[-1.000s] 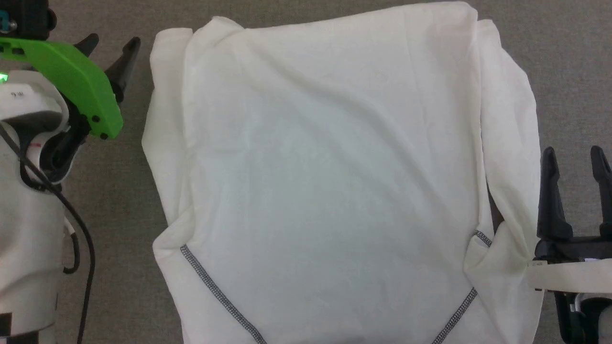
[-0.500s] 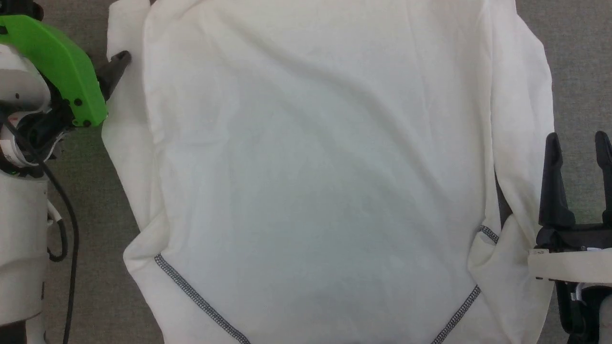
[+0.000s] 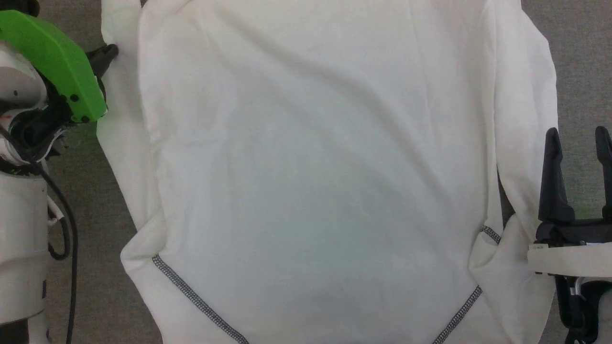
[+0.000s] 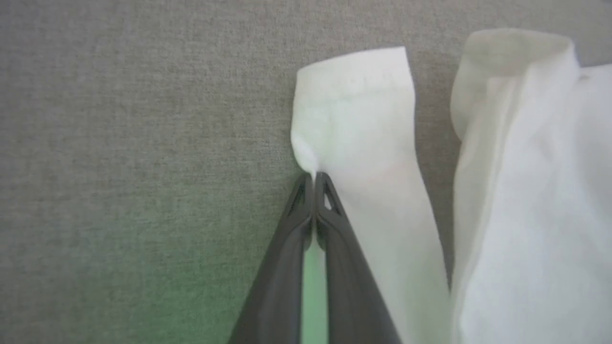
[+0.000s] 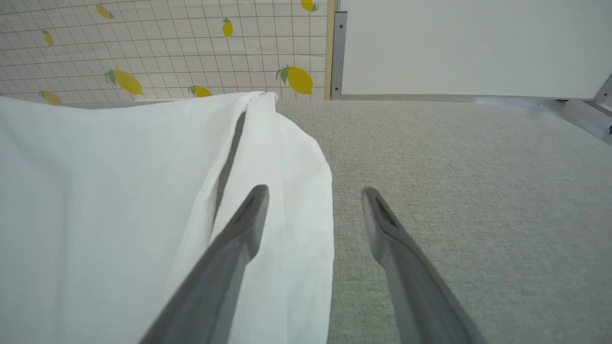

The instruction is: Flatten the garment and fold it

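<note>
Grey fabric surface (image 3: 583,71) runs under everything, with a lemon-print wall (image 5: 167,48) and a white panel (image 5: 468,48) standing along its far edge in the right wrist view.

In the head view the garment (image 3: 311,167) lies spread flat over most of the frame. Its long axis runs from top to bottom. The 2 lines of zigzag stitching (image 3: 191,294) slant inward at the lower edge, so the shoulder end sits at the bottom of the frame and the body reaches past the top. A narrow flap of cloth lies along each side of the main panel.

Bare surface shows as 1 strip down the left edge of the frame and 1 down the right. In the right wrist view it stretches wide and open to the right of the cloth.

At the upper left of the head view, the left gripper (image 3: 107,52) is clenched on the outer edge of the left flap. The left wrist view shows its fingertips (image 4: 313,179) pinching a small pucker of fabric below a hemmed end.

The right gripper (image 3: 576,138) sits at the right edge with its jaws spread. 1 finger lies over the cloth border and the other over bare surface.
</note>
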